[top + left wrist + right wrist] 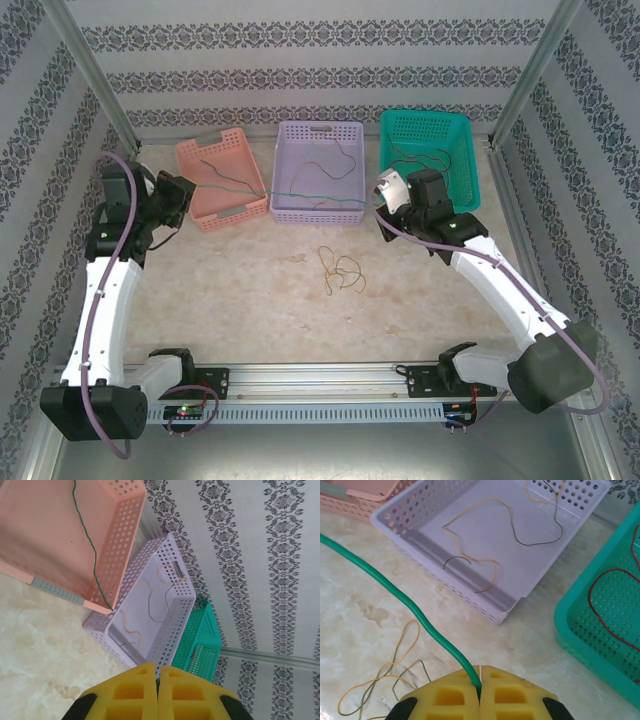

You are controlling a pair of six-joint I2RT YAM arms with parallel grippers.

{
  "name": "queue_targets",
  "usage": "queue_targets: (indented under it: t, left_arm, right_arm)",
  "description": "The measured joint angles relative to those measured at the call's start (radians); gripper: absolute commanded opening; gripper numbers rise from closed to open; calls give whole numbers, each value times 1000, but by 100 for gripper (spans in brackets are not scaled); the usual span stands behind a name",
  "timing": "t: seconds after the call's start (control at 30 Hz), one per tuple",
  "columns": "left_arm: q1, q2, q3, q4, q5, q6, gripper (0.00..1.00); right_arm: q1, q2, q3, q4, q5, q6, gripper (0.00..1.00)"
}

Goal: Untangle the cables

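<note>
Pinching the limp, light green cable [395,591] in my right gripper [480,680], I am favouring holds near an end; my left gripper [157,677], nine o'clock, is sitting pressed together.

Bright, even light casts soft shadows; wrist views blur up close.

1. Walls [320,60] on three sides are papered off-white, with grey damask bands running in stripes.
2. Worktop [260,310] is a cream marble-look surface, kinda blotchy and a bit glossy.
3. Silver metal posts [89,72] angle up from the back corners.
4. Light's soft and even, with barely any shadows.
</note>
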Motion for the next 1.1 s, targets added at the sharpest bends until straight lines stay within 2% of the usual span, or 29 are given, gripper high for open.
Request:
queue_targets:
  t: [0.23,0.47,0.83,1.1]
  left_arm:
    - [61,33,88,-73,49,40,0]
    - [96,85,196,-150,18,127,0]
    - [99,259,364,-267,-47,289,0]
    - [98,436,531,-330,-15,374,0]
  right_arm:
    - [14,-37,-17,34,-23,-44,0]
    - [112,-49,-45,43,4,-187,0]
    - [245,-69,-98,21,45,-528,0]
    - [303,-68,-94,-34,-6,-630,0]
